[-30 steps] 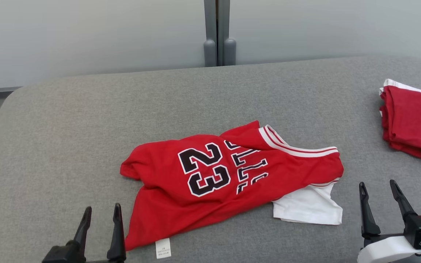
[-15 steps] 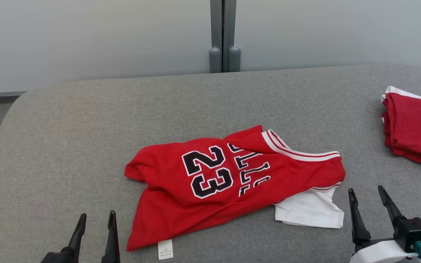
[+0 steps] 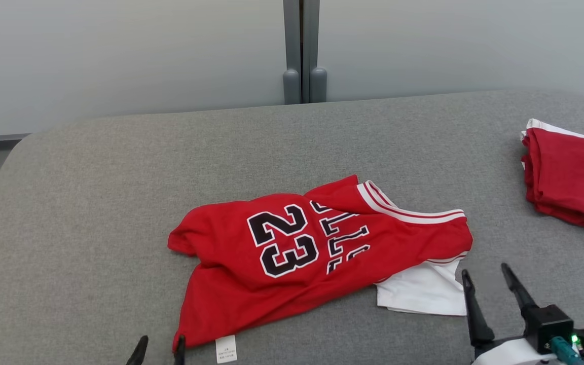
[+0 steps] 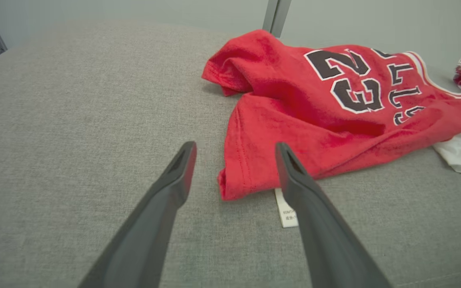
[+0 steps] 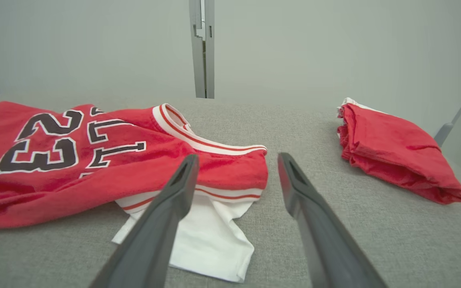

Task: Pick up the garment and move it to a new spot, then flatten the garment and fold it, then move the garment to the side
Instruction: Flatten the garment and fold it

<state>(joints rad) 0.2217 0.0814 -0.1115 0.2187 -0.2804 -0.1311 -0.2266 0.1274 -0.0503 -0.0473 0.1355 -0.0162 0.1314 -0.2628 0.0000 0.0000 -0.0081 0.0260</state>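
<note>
Head view has the left gripper (image 3: 161, 340) sunk lower than a second ago, just its tips poking up right by the near-left hem corner of the garment (image 3: 292, 253). The right gripper (image 3: 484, 270) has slid in beside the white sleeve (image 3: 424, 291), and both sit wide open with nothing in them. That garment, a red 23 jersey, hasn't budged: rumpled mid tabletop (image 3: 94, 203), long axis running left to right, hem and label (image 3: 226, 349) toward the near left, striped neck end pointing right.
</note>
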